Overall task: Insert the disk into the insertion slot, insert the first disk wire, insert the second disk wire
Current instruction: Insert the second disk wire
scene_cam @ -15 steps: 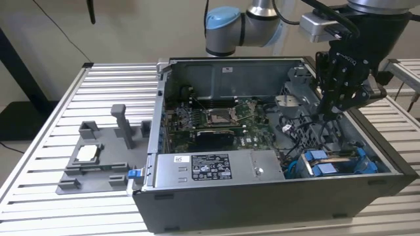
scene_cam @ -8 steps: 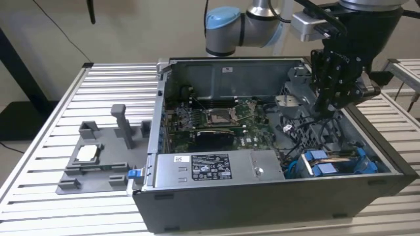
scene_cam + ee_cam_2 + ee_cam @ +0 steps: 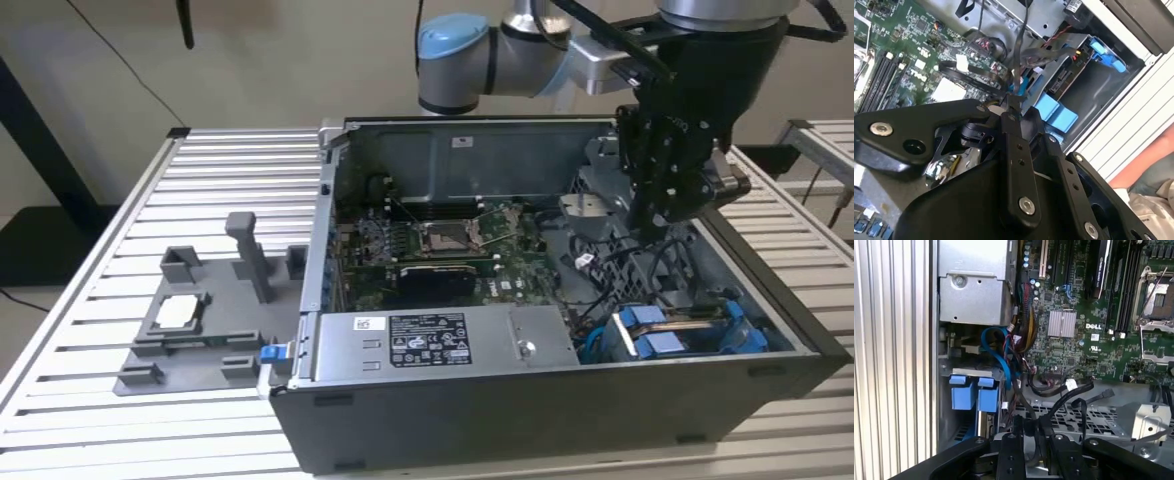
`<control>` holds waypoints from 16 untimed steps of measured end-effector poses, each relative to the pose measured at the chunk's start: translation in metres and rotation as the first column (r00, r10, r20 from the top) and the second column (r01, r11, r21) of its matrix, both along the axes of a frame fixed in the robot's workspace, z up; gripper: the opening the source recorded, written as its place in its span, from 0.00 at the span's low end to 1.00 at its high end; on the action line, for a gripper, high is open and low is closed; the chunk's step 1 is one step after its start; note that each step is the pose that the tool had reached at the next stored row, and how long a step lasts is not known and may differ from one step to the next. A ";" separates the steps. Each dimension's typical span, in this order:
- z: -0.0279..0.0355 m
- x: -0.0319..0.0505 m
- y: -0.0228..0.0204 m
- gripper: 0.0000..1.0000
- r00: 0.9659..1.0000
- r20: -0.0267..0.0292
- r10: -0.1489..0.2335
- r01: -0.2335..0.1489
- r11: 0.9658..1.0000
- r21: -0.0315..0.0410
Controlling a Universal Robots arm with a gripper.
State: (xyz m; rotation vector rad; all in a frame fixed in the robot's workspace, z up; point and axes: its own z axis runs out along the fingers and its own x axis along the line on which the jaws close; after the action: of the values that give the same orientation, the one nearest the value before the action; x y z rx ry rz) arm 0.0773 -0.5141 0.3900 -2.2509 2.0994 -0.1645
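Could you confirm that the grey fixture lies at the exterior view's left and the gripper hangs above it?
Not quite. The grey fixture is at the exterior view's left, but the gripper hangs over the open computer case, above its black cables, as the exterior view shows.

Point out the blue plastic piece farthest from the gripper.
The small blue latch beside the power supply; the other blue parts sit at the case's opposite end.

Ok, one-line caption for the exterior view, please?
The gripper hangs inside the open computer case, above loose cables, near the blue-framed disk sitting in the insertion slot.
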 end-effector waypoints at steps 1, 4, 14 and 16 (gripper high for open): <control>-0.0005 -0.0008 0.0004 0.27 1.000 0.002 0.003 -0.003 1.000 -0.001; -0.0007 -0.0040 0.0004 0.27 1.000 0.007 0.012 -0.012 1.000 -0.006; -0.0066 -0.0176 0.0017 0.27 0.998 0.064 0.024 -0.024 1.000 -0.014; -0.0073 -0.0193 0.0020 0.27 0.997 0.074 0.027 -0.026 1.000 -0.017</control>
State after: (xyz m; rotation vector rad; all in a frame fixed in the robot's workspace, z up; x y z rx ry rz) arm 0.0580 -0.5121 0.3828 -2.2438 2.0381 -0.2603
